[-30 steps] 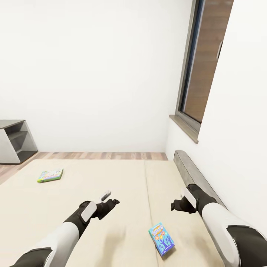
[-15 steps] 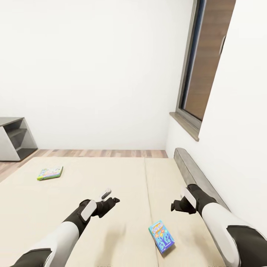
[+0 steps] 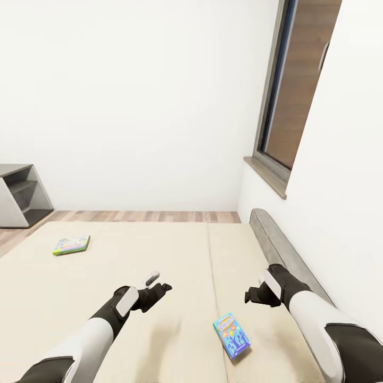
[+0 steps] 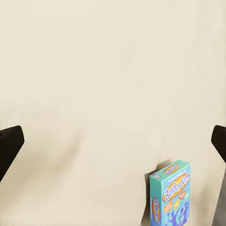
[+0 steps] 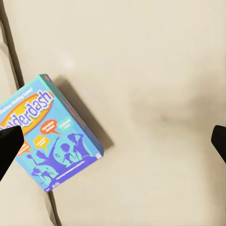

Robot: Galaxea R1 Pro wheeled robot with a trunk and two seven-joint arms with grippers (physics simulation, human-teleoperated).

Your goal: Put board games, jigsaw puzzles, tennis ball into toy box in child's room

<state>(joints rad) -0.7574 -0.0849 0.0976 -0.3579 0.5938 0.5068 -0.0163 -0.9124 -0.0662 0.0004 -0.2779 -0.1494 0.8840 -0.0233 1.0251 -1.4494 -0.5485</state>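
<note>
1. Head view: both arms reach out over the bed [image 3: 106, 255], a cream mattress with a dark grey headboard [image 3: 274, 242] along the right wall. The left gripper [image 3: 159, 284] and right gripper [image 3: 251, 295] hover above the mattress, holding nothing. A small blue board game box [image 3: 232, 336] lies flat on the mattress, near the right gripper and on the robot's side of it. A second board game, green and white [image 3: 71, 245], lies well apart, far to the left. Beyond the bed are plank floor [image 3: 143, 216], a white wall, a grey shelf unit [image 3: 18, 194] and a window [image 3: 298, 85].

2. Left wrist view: the dark fingertips [image 4: 9, 146] stand wide apart over bare mattress; the blue box [image 4: 171, 197] lies at the lower right of the view.

3. Right wrist view: the fingertips [image 5: 8, 146] are spread wide — the blue box [image 5: 49, 141], reading "Balderdash", lies flat just beside one of them.
</note>
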